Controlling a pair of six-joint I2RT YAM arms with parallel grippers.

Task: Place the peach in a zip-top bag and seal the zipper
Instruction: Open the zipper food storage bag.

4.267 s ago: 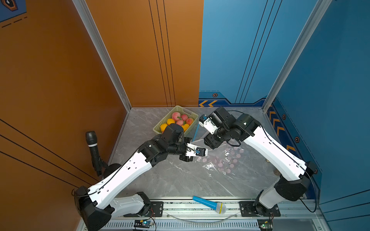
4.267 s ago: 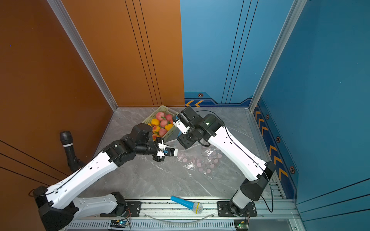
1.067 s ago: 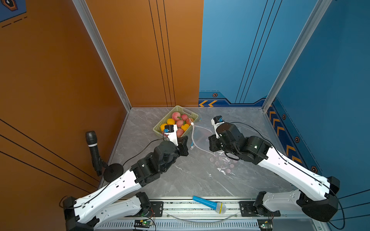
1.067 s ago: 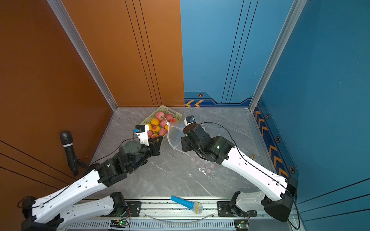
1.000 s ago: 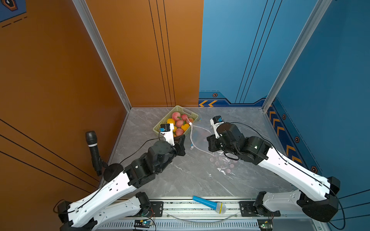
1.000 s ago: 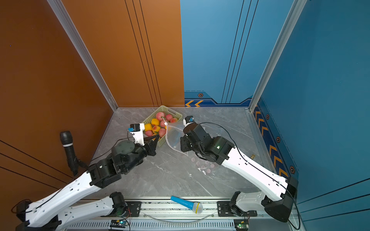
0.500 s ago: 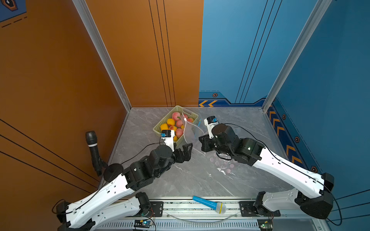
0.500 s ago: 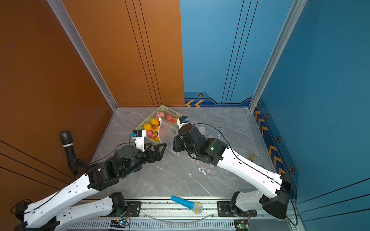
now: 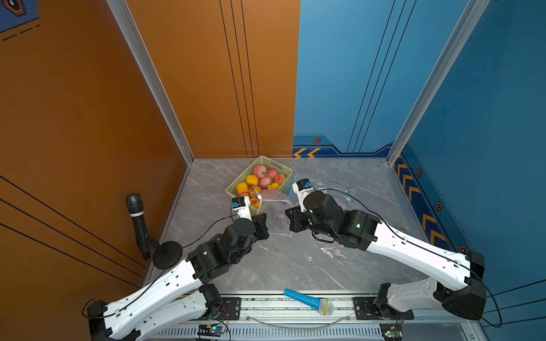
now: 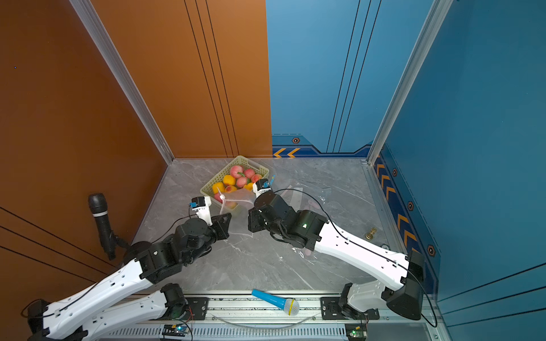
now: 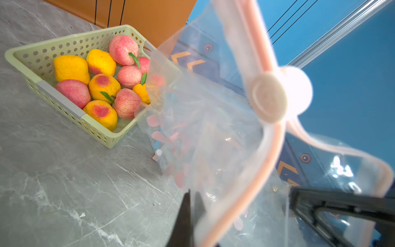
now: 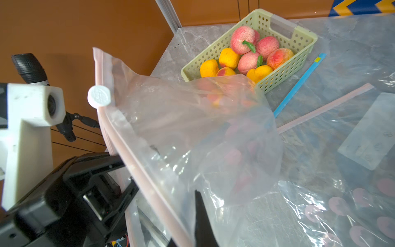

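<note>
Broadly, the grey marble worktop point(image 9: 295, 265) takes up the booth floor. Flat clear bags point(image 12: 352, 85) are spread over its right part. A pale green basket point(image 9: 243, 176) sits at the back. A clear bag point(image 9: 273, 203) with a pink zip track point(image 11: 271, 149) is held up off the worktop just in front of the basket, and it overlaps the basket's near corner in both top views. A black mic point(image 9: 138, 224) stands upright at the left edge, and a blue mic point(image 9: 307, 301) lies on the front rail point(image 9: 266, 304).

The left hand point(image 11: 192, 195) is pinched narrow on the bag's rim. The right hand point(image 12: 197, 194) is likewise closed thin on the bag (the film drapes over its fingers, so the exact spot of the grip is hard to make out). The two hands face each other with the bag between them.

The peaches point(image 11: 123, 49) lie in the basket among yellow-orange fruit point(image 11: 70, 67). They are beyond the bag and farther back than both hands, touching neither. A round white slider point(image 12: 99, 95) sits on the zip track near the left hand, where the track forks.
</note>
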